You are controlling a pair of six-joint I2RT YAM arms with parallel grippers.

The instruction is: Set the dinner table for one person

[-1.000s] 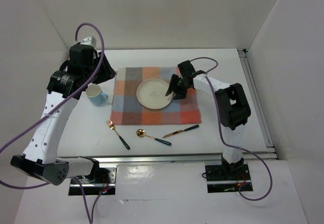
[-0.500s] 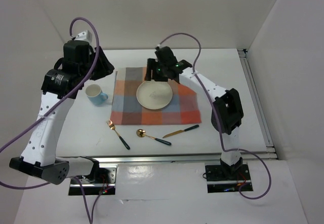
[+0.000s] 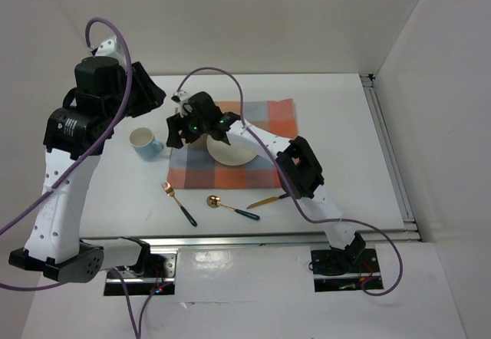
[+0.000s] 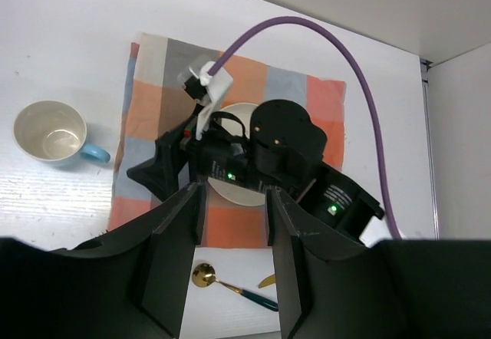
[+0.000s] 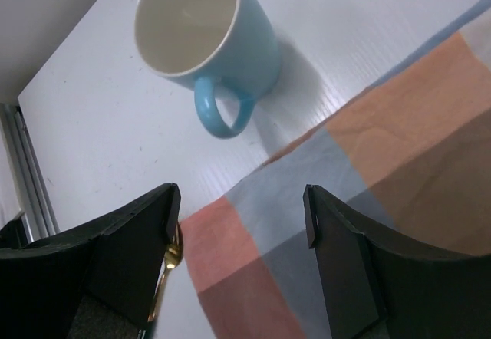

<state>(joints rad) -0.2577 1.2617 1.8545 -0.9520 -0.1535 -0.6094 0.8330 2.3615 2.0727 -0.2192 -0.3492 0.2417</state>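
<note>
I stretch my right arm leftward over the plate (image 3: 234,155) and checked mat (image 3: 230,176); my right end effector (image 5: 242,228) hangs spread and empty over the mat's left edge, near the blue mug (image 5: 203,28). My left end effector (image 4: 232,255), raised high, points down, spread and empty. The white tabletop (image 3: 337,109) lies beneath everything

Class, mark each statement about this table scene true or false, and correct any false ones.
1. The mug stands upright on the bare table, left of the mat. True.
2. The plate lies on the mat. True.
3. The fork, spoon and knife lie on the mat. False: they lie on the table, nearer the arms' bases than the mat.
4. The right gripper holds the mug. False: it is open and empty, over the mat's edge near the mug.
</note>
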